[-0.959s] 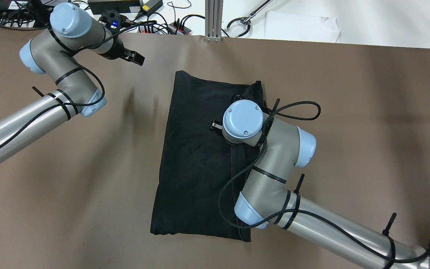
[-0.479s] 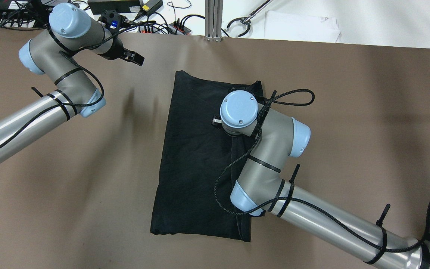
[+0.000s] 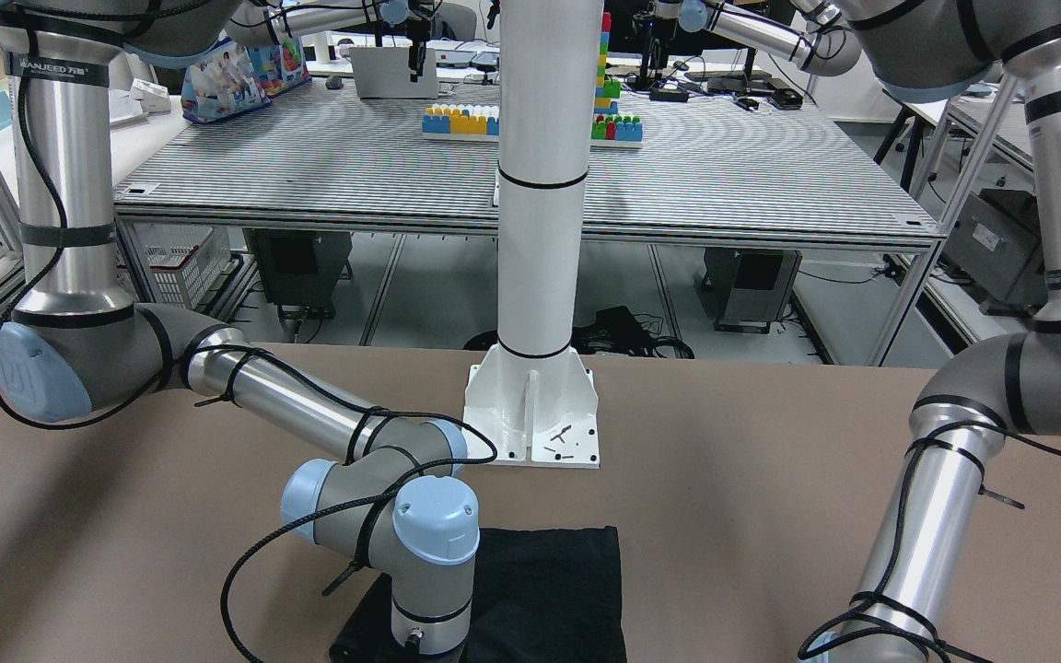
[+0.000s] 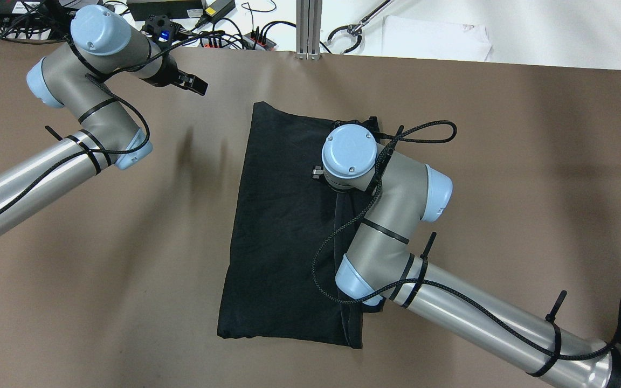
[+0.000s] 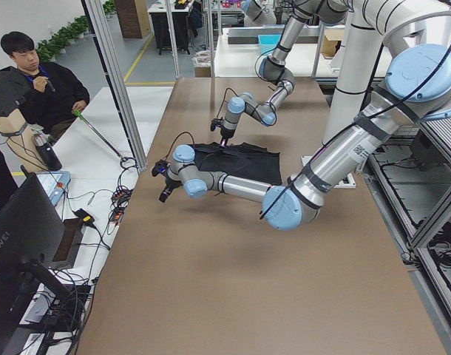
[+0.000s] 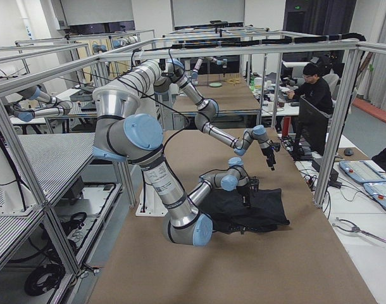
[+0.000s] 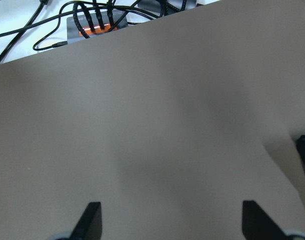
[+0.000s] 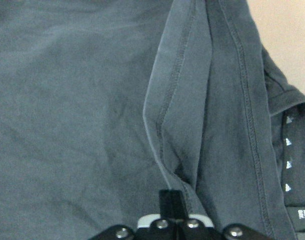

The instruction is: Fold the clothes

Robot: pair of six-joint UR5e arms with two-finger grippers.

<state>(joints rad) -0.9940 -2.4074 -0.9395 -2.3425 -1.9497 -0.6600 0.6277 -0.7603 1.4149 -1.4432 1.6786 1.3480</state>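
**Exterior front-facing view.** A white pole [image 3: 540,184] rises from its base plate [image 3: 533,419] at the robot's edge of the brown table [image 3: 770,479]. The black garment [image 3: 553,580] lies flat in front of the plate, apart from it and wider than it. The right arm [image 3: 263,396] bends down with its wrist over the garment's side at the view's left. The lower edge of the view cuts off its fingers.

**Overhead exterior view.** The garment is a folded rectangle at the table's middle, its long side running near to far. The right arm's wrist covers the far right part, and a loose flap runs along the right edge beneath the arm. The left gripper [image 4: 198,86] hovers over bare table, well apart from the garment's far left corner.

**Exterior left view.** The far arm points straight down onto the garment. A seated person [image 5: 41,81] is off to the left of the table.

**Exterior right view.** The garment's near edge lies rumpled below the near arm's wrist.

**Left wrist-mounted view.** The two fingertips [image 7: 90,220] stand wide apart, released, with only table between them. Cables [image 7: 92,20] lie past the table's edge.

**Right wrist-mounted view.** The right gripper [image 8: 171,197] has its fingers pressed together, clenched on a stitched fold [image 8: 167,125] of the garment. A neck label [image 8: 302,215] shows at the lower right.
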